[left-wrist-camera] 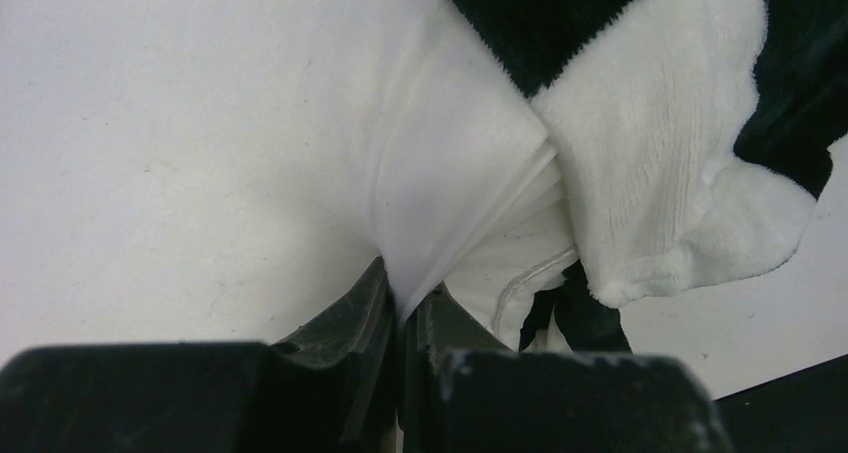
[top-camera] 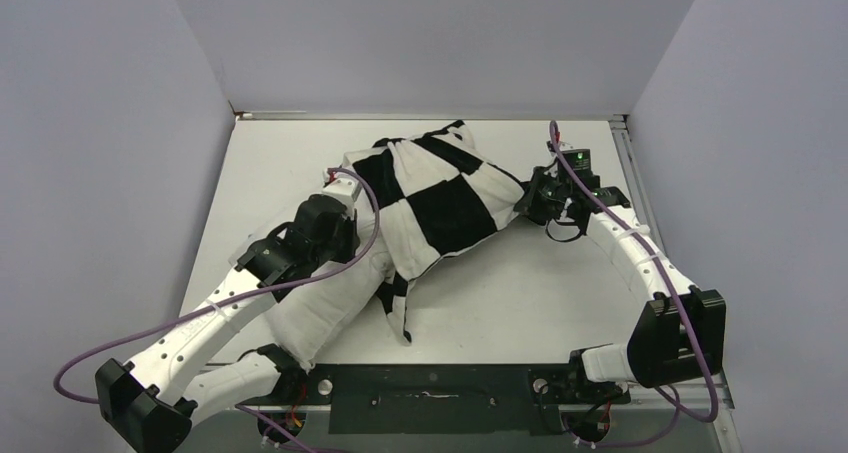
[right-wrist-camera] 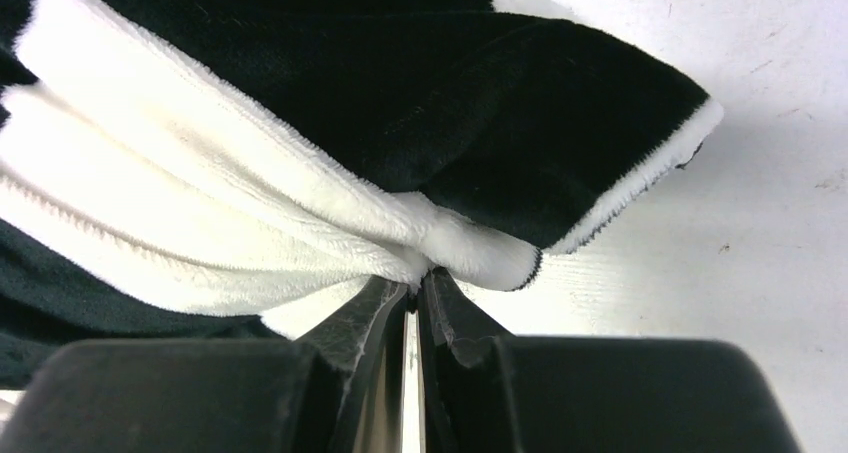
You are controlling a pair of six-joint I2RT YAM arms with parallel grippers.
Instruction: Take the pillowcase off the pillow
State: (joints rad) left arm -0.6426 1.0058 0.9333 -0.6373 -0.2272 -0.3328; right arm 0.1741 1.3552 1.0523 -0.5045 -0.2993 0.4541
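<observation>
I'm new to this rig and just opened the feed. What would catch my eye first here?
The black-and-white checkered pillowcase sprawls across the middle of the table, its fabric gathered toward the right grip. The right hand pinches its right corner, while the left hand is shut on the plain white pillow, which sticks out at the near left.
</observation>
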